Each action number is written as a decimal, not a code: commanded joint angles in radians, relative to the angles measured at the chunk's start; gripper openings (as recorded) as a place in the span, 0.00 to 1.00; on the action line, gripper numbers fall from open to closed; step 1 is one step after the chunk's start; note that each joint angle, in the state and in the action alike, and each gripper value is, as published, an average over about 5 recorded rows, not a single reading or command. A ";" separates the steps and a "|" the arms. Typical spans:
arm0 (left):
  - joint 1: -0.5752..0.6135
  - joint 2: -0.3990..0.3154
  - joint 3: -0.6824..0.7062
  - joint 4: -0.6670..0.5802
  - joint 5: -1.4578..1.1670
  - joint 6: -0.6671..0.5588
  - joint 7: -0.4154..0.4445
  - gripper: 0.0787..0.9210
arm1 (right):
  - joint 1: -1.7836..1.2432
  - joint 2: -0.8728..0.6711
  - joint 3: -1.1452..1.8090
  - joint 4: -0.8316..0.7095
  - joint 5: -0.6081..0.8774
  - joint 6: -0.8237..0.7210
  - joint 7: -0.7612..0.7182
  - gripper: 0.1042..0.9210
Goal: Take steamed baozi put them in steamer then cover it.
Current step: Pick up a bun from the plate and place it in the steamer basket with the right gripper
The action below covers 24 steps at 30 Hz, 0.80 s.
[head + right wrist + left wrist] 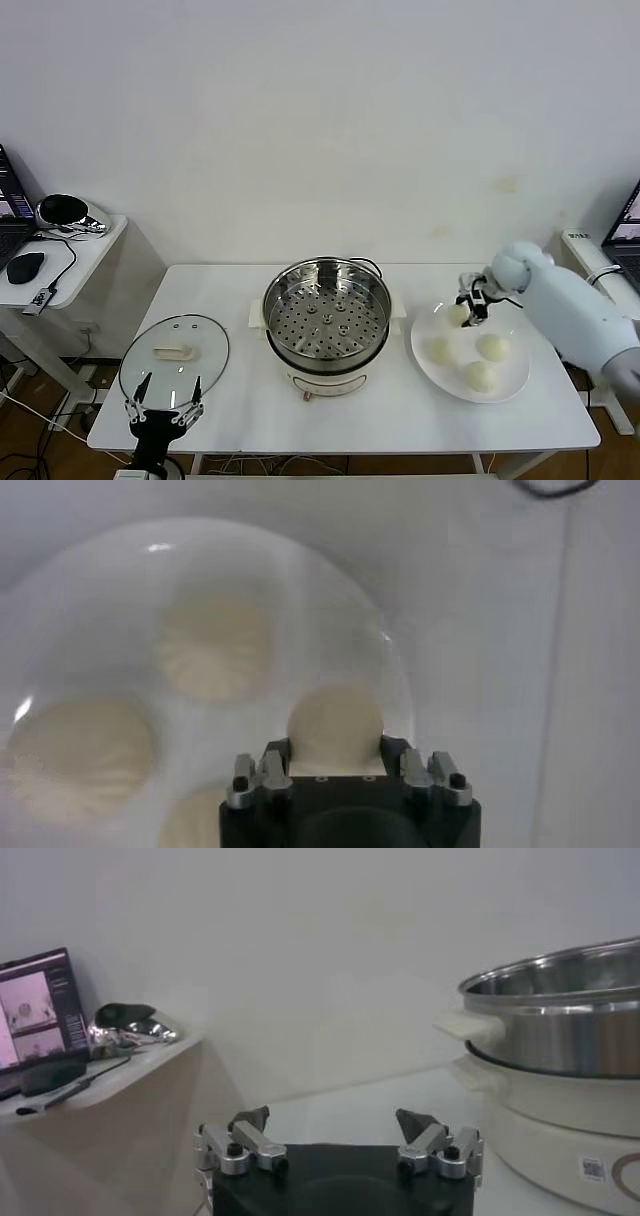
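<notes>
1. Head view: the steamer (326,325) is seen uncovered at the middle of the white table (240,410). The cover (174,357) is laid flat to the left of the steamer, near the table's left edge, with a bare strip between them. The left tool (166,398) is held spread at the cover's near rim. A white plate (515,372) lies to the right of the steamer, close to its handle, bearing four steamed baozi (481,375). The right tool (466,311) is pinched on the plate's far-left bun. A side desk (95,245) with a mouse stands well left of the steamer.

2. Left wrist view: the left tool (333,1130) is seen spread, with bare table between it and the steamer (560,1043).

3. Right wrist view: the right tool (336,763) is seen pressed against one bun near the plate (395,675) edge; three other buns lie beside it.
</notes>
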 commanded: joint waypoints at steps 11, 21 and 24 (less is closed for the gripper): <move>-0.016 0.020 0.012 0.003 -0.021 -0.003 0.002 0.88 | 0.594 0.046 -0.442 0.204 0.404 0.102 0.011 0.58; -0.027 0.032 -0.012 0.011 -0.039 -0.005 0.004 0.88 | 0.603 0.311 -0.597 0.196 0.399 0.224 0.026 0.59; -0.031 0.030 -0.022 0.011 -0.045 -0.004 0.004 0.88 | 0.574 0.380 -0.627 0.170 0.364 0.284 0.033 0.59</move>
